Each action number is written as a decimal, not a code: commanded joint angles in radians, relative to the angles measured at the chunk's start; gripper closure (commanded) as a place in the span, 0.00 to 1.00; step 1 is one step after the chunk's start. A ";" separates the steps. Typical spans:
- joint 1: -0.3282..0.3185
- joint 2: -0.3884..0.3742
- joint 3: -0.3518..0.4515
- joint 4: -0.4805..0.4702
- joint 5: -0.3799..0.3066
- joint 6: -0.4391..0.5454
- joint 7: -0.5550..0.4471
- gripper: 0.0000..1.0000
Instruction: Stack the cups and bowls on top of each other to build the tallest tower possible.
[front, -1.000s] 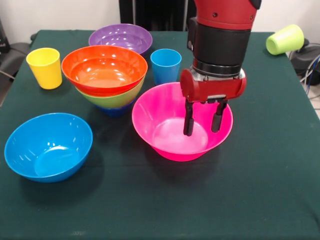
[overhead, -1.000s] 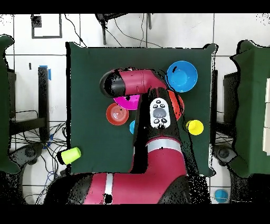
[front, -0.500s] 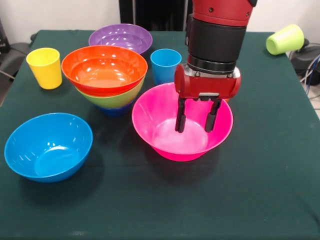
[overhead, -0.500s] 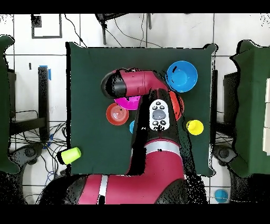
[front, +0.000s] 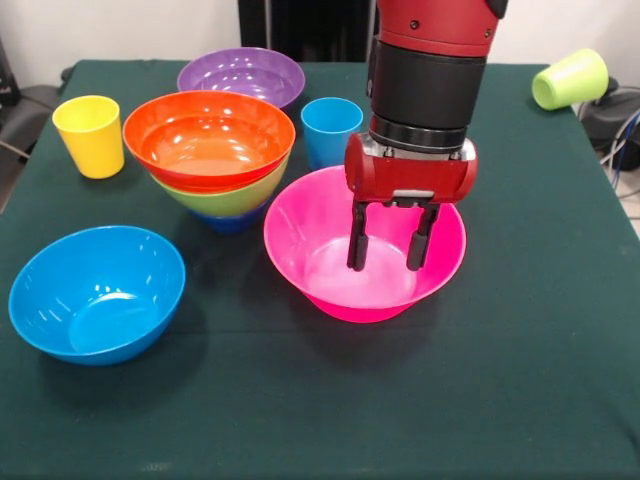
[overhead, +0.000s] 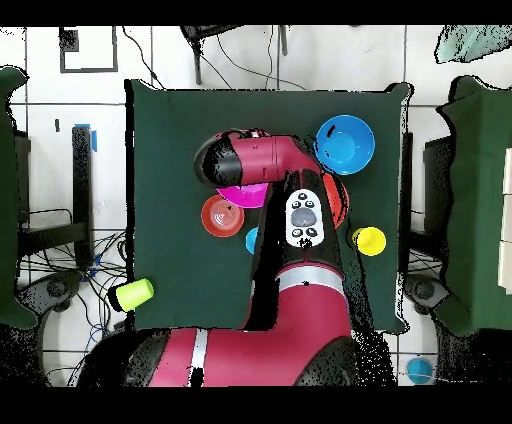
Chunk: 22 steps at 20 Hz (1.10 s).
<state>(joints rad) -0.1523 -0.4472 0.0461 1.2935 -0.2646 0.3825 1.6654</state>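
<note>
In the front view, nearest the camera at lower left, the light blue bowl (front: 97, 292) sits alone and upright on the green table (front: 500, 400). Right of it, at the middle of the frame, is the pink bowl (front: 310, 250), also upright and empty. The gripper (front: 386, 238) hangs inside the pink bowl's mouth, its two black fingers (front: 357, 238) spread apart with nothing between them, tips about level with the rim, over its right half; whether they touch the inner wall I cannot tell.

Behind the blue bowl, left of centre, stands the tower (front: 212, 160): the orange-red bowl (front: 208, 138) nested on top of the lime bowl (front: 235, 198), with a sliver of dark blue bowl (front: 228, 224) under them. The tower is just beside the pink bowl's left rim.

Further up the frame, the yellow cup (front: 90, 135) stands upright at the left edge, close to the tower. The blue cup (front: 330, 130) stands upright just behind the pink bowl, beside the arm. The purple bowl (front: 241, 76) sits at upper centre-left behind the tower. At the upper right corner the lime cup (front: 570, 78) lies tipped on its side at the table edge.

In the overhead view the arm (overhead: 290, 215) covers most of the centre; the light blue bowl (overhead: 345, 144), a part of the pink bowl (overhead: 240, 195), a small orange bowl (overhead: 222, 215), the yellow cup (overhead: 369, 240) and the lime cup (overhead: 131, 293) show around it.
</note>
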 joint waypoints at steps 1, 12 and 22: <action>0.006 0.046 0.056 0.089 0.027 -0.031 0.155 0.00; 0.056 0.014 0.034 0.128 0.083 -0.016 0.203 0.00; 0.089 0.005 0.025 0.170 0.127 -0.033 0.238 0.00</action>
<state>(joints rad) -0.0834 -0.4564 0.0269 1.3832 -0.1643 0.3811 1.7288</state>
